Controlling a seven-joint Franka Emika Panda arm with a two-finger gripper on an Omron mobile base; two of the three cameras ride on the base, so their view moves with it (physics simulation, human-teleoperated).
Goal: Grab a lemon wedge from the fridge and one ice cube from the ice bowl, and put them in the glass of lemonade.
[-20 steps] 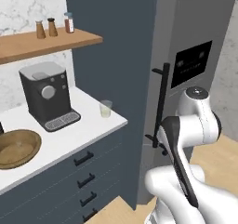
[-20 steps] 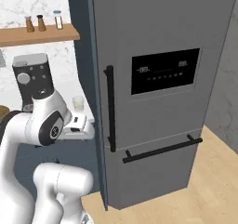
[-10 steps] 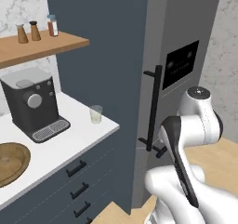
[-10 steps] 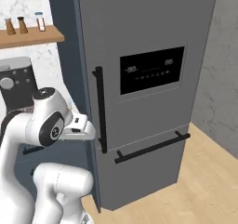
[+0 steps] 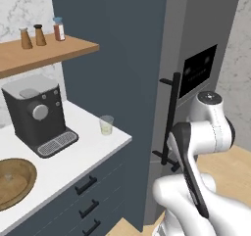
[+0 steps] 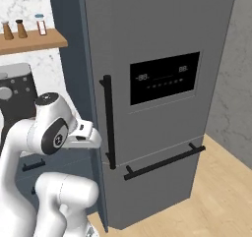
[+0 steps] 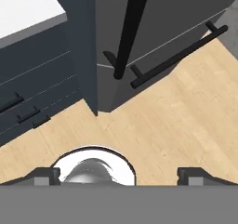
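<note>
Fridge (image 6: 147,59) shut — lemonade glass (image 5: 106,125) upright.

Kitchen count: one fridge, one counter, one shelf

One fridge (image 6: 147,59) with one display panel (image 6: 165,78) and two bar handles: one upright (image 6: 109,123), one level (image 6: 165,161). One wooden shelf (image 5: 44,51) carries three small shakers (image 5: 40,35). On the one counter (image 5: 93,149) stand one coffee machine (image 5: 37,113), one glass of lemonade (image 5: 106,125) and one wooden bowl (image 5: 12,182). Three drawer handles (image 5: 86,185) show on the cabinet front below the counter in the left base view. One robot arm (image 6: 37,142), with one end effector (image 7: 118,174) showing two finger tips (image 7: 44,175) set wide apart, nothing between them.
</note>
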